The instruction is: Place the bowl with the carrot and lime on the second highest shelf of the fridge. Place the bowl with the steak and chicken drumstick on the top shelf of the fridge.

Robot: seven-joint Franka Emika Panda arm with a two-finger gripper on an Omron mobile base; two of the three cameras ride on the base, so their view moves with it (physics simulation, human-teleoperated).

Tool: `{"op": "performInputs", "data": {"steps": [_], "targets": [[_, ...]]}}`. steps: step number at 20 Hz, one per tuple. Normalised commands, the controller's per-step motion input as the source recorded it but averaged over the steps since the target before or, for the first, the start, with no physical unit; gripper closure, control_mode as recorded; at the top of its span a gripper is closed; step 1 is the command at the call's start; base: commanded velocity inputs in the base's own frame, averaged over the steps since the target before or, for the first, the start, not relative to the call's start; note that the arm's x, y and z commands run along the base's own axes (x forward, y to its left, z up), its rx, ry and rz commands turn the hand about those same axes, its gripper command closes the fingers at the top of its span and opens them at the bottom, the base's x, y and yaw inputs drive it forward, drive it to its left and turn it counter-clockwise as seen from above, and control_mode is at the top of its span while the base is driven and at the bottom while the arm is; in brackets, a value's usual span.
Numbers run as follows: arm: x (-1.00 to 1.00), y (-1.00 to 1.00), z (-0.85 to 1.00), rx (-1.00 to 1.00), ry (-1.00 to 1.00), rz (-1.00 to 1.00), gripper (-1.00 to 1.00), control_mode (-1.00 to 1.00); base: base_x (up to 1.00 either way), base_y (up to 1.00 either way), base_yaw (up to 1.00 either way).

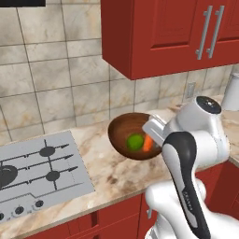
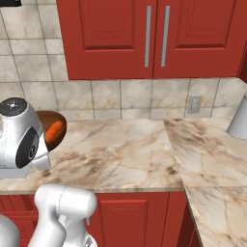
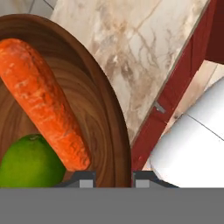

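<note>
- Kitchen, mid-task: we have the bowl [image 1: 130, 135] off the counter [image 1: 100, 172], tilted toward the left base cam so its inside faces us. It sits between the stove [image 1: 37, 170] and our arm, below the red cabinets [image 1: 158, 32].
- Fridge isn't in sight from here, so in our judgement the carry to the 2nd shelf is all ahead of us. Long haul w/ a tilted load = main risk.
- Gripper [image 3: 113, 177] is closed on the bowl's rim; hand cam shows one tip inside the wall, one outside. Thin pinch on one edge only, so the bowl could pivot or slip if we swing fast.
- Wall + upper cabinets are close behind the bowl. A wide turn of the arm could knock it against tile or cabinet edge, we reckon.
- Carrot [image 3: 46, 103] lies loose along the inner wall, leaning on the lime. More tilt and it may slide out over the rim.
- Lime [image 3: 30, 162] is round, resting low in the bowl, touching the carrot. It's the likeliest to roll out first if we jerk or tip further.
- Glossy wood looks slick, which won't help the grip.
</note>
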Motion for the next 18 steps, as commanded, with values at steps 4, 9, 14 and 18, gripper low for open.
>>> {"op": "performInputs", "data": {"steps": [4,9,14,18], "targets": [[-0.81,0.00,0.38,0.00,-0.03,-0.02,1.00,-1.00,0.00,0.00,0.00],[-0.58,0.00,0.32,0.00,-0.06,0.00,1.00,-1.00,0.00,0.00,0.00],[-0.13,0.00,0.36,0.00,-0.03,0.00,1.00,-1.00,0.00,0.00,0.00],[0.12,-0.01,0.16,0.00,0.00,0.00,1.00,-1.00,0.00,0.00,0.00]]}}
